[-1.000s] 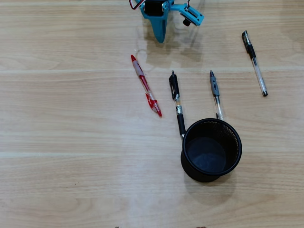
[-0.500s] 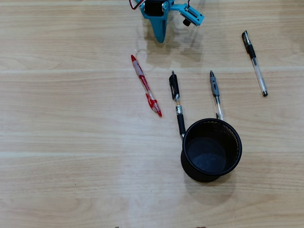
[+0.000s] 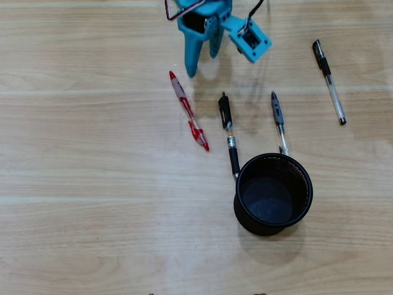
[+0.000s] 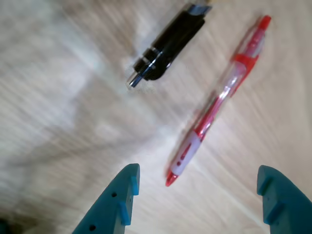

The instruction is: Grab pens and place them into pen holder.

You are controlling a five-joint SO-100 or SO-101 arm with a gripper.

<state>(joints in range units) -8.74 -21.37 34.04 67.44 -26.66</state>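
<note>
Wrist view: the gripper (image 4: 197,185) is spread wide, empty, red pen (image 4: 219,100) lying between its 2 fingers (image 4: 119,204).

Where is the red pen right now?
In the overhead view the red pen lies on the table, leftmost of four pens, beside the black pen and just below the open gripper.

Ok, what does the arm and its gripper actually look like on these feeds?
The gripper is teal blue plastic with two tapering, pointed fingers; small holes show on the inner face of one in the wrist view. In the overhead view a teal block with a dark module sits beside it, a black cable running off it, and a red wire loop near the top edge.
</note>
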